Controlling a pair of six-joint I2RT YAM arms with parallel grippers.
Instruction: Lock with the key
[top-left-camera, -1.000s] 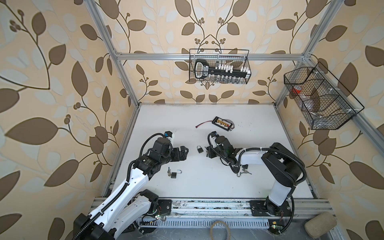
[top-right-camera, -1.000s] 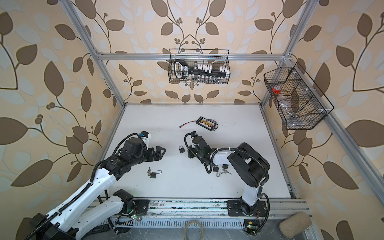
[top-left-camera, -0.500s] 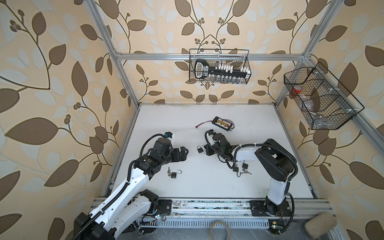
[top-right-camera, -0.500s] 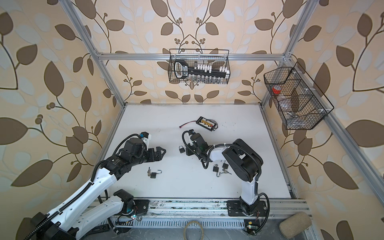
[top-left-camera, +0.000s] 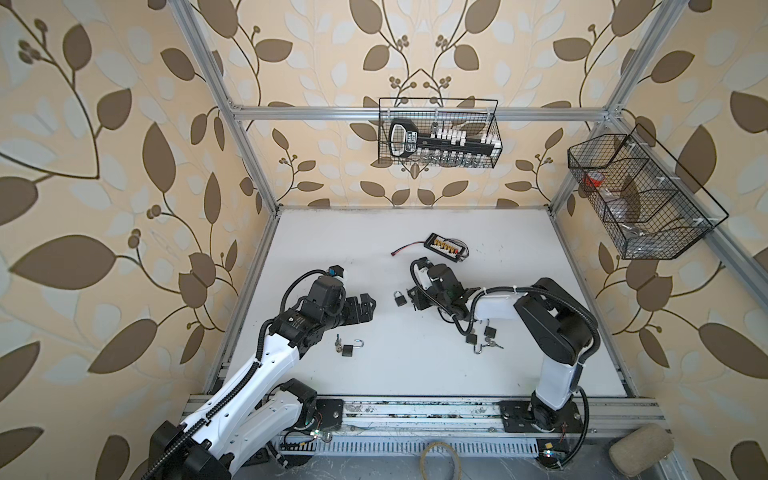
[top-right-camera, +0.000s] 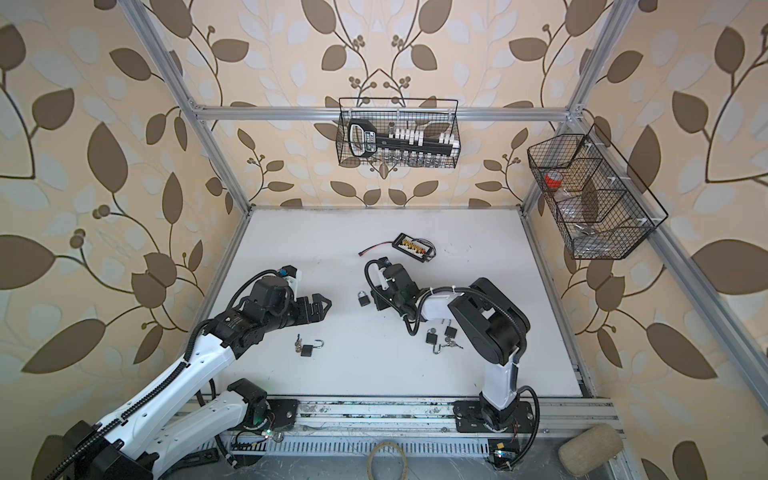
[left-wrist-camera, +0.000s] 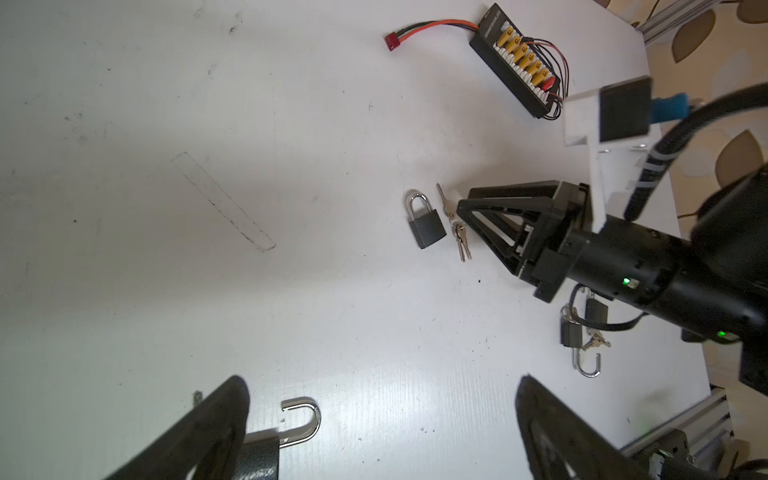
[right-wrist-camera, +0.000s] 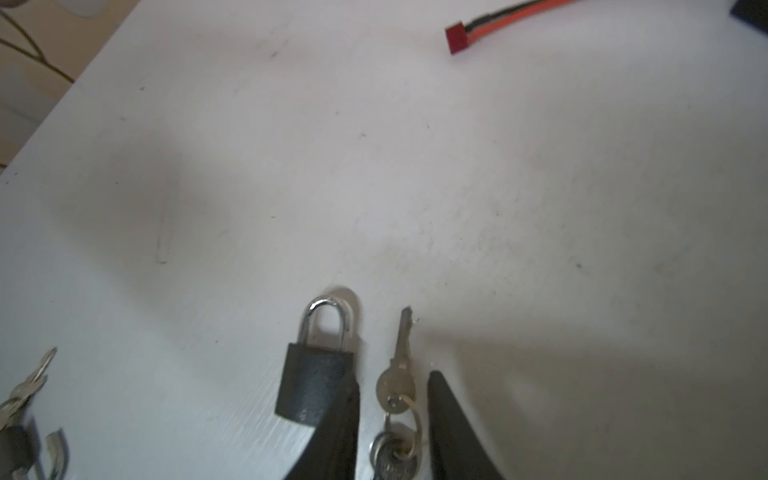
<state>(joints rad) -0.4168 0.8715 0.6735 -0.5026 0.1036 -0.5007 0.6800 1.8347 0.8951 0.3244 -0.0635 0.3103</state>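
Several padlocks lie on the white desk (top-left-camera: 415, 374). The shut padlock (top-left-camera: 399, 298) (right-wrist-camera: 316, 378) lies flat near the middle of the desk, its shackle seated in the black body. A key bunch (right-wrist-camera: 397, 386) (left-wrist-camera: 457, 232) on a small ring lies just beside it, not inserted.

The right tool (top-left-camera: 413, 297) (right-wrist-camera: 395, 380) is low over the desk with its jaws slightly apart. The key bunch lies in the gap between them, gripped by neither. One of its fingers (right-wrist-camera: 332, 436) overlaps a corner of the padlock body; contact cannot be confirmed.

The left tool (top-left-camera: 365, 305) (left-wrist-camera: 381, 382) is spread wide and holds nothing. It sits well apart from the shut padlock and above an open padlock (top-left-camera: 348, 348) (left-wrist-camera: 299, 424) whose shackle is swung out.

Two more padlocks (top-left-camera: 482, 336) with keys lie close to the right arm. A connector board (top-left-camera: 444, 248) with wires lies towards the back of the desk.
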